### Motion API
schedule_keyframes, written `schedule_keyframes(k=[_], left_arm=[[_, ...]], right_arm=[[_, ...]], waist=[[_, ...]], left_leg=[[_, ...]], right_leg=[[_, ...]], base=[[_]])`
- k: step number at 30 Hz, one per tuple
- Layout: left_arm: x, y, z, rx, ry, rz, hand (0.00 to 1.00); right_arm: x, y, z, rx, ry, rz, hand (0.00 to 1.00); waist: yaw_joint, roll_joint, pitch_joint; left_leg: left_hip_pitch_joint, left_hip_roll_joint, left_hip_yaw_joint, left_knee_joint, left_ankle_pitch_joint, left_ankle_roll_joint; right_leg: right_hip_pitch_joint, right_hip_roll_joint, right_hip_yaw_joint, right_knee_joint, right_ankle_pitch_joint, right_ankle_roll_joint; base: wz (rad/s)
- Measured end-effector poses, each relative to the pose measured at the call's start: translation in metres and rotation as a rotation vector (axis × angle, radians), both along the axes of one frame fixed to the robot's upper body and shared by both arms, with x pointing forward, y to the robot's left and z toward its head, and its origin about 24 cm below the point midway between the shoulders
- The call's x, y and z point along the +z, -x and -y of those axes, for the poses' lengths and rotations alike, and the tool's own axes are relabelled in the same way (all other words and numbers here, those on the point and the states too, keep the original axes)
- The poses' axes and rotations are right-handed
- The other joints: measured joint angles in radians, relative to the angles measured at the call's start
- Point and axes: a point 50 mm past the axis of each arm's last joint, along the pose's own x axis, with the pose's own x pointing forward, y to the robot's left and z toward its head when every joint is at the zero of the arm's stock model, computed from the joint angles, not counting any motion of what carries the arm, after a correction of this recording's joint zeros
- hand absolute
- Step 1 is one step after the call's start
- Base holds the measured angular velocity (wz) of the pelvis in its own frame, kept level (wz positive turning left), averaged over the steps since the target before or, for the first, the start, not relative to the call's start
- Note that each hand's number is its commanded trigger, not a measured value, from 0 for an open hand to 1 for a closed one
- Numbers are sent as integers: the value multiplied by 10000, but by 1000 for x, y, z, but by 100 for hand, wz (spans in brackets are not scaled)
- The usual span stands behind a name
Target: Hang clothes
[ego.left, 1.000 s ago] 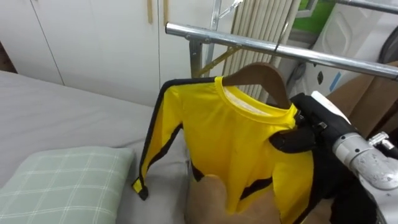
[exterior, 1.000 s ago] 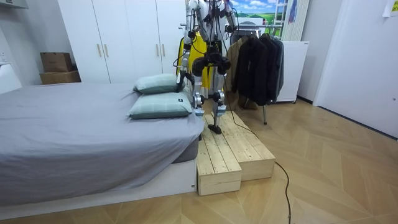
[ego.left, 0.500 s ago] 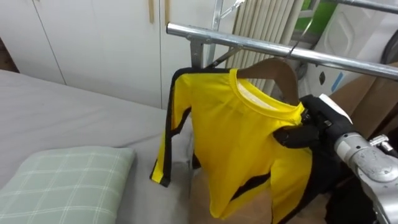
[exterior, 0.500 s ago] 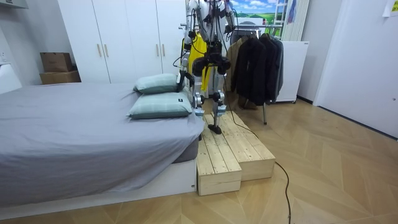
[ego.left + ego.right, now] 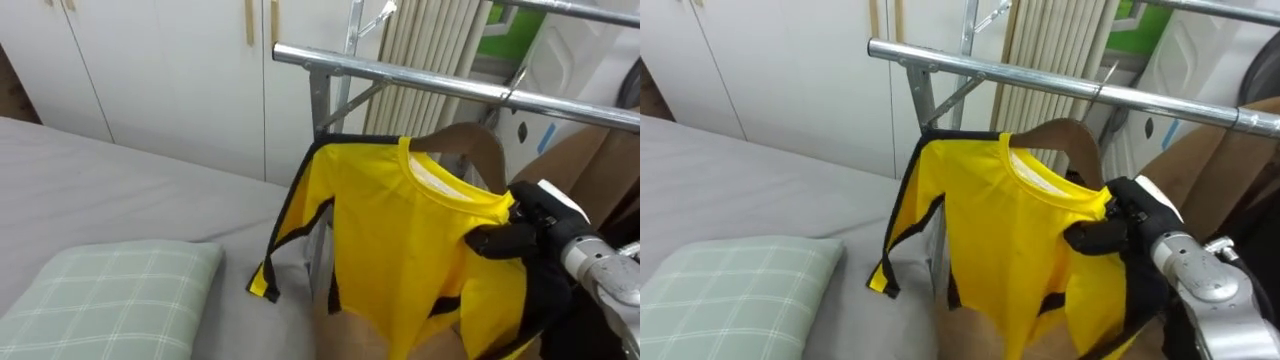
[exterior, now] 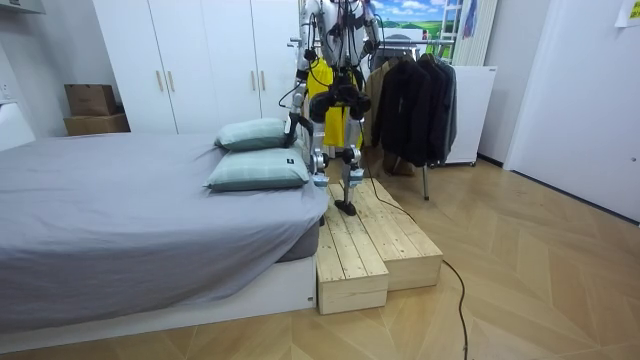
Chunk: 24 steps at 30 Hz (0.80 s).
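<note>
A robot's right hand [image 5: 522,234], dark-fingered and reaching in from the right, was clamped on the shoulder of a yellow shirt [image 5: 395,240], its fingers curled over the fabric and the end of the hanger beneath it. The shirt had black trim along the shoulders and sleeves, and one long sleeve dangled down on the left. It sat on a wooden hanger [image 5: 470,140] whose curved top showed above the collar. The hanger's thin wire hook rose to a metal rail [image 5: 400,72] that crossed the view just above; whether the hook rested on the rail could not be told. A brown garment [image 5: 590,170] hung to the right, behind the hand. Below and to the left lay a grey bed [image 5: 100,180] with a green checked pillow [image 5: 110,290], and white wardrobe doors [image 5: 150,70] stood behind.

From across the room, the robot stood on a wooden platform [image 6: 370,240] beside the bed, facing a rack of dark clothes [image 6: 415,105]. Its left hand [image 6: 292,127] hung low at its side, too small to tell its state
</note>
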Motion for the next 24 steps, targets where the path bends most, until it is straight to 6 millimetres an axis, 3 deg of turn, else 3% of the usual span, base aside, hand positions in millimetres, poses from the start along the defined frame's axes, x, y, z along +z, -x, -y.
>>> schedule_keyframes(k=[13,24], left_arm=[[0,7,-1,232,94,-106,0],[0,9,-1,283,163,-129,0]], right_arm=[[-16,8,19,-729,-670,-788,100],[-24,12,22,-999,-1074,-1091,100]], waist=[[65,28,4],[311,47,-7]], left_leg=[[216,-1,38,-20,1,-2],[220,10,35,-17,1,-2]], right_leg=[[157,12,58,92,-104,-30],[166,25,20,98,-142,-76]], base=[[-1],[0]])
